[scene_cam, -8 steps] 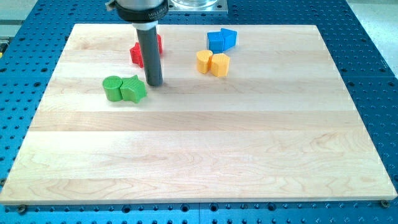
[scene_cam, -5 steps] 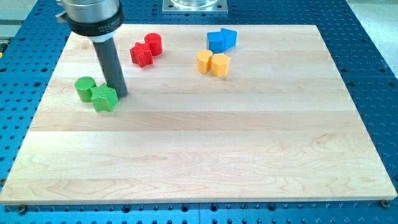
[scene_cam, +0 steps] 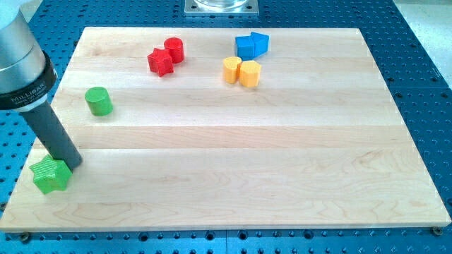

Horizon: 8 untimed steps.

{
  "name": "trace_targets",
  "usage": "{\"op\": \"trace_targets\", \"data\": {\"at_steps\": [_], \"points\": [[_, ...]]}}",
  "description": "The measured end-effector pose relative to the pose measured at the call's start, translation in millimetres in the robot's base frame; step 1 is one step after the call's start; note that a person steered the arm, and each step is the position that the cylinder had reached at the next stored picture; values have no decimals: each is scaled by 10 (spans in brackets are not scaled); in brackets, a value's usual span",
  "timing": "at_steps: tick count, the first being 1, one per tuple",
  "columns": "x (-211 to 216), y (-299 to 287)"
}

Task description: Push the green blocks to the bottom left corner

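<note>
While pressed to the star — my tip (scene_cam: 73,164): bare rod, holds nothing.
Green star block (scene_cam: 51,175): ridged, left of tip.
Green cylinder block (scene_cam: 99,101): above tip.
Green blocks: two.

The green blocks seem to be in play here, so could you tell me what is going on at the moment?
The arm is pushing green blocks toward the board's bottom left corner. My tip sits just to the right of the green star block, which is now near that corner. The green cylinder stands apart, further up along the view's left side, not yet brought down. The red, yellow and blue blocks lie near the view's top.
</note>
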<state>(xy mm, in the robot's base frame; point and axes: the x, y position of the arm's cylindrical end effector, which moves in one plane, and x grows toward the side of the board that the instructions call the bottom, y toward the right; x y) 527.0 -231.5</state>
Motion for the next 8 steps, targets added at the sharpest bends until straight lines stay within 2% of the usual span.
{"op": "trace_targets", "data": {"at_steps": [1,2,3,4,5,6,7,8], "points": [[-225,156],[-845,1025],[-1333,857],[-1161,395],[-1394,153],[-1239,-129],[-640,-90],[-638,-84]]}}
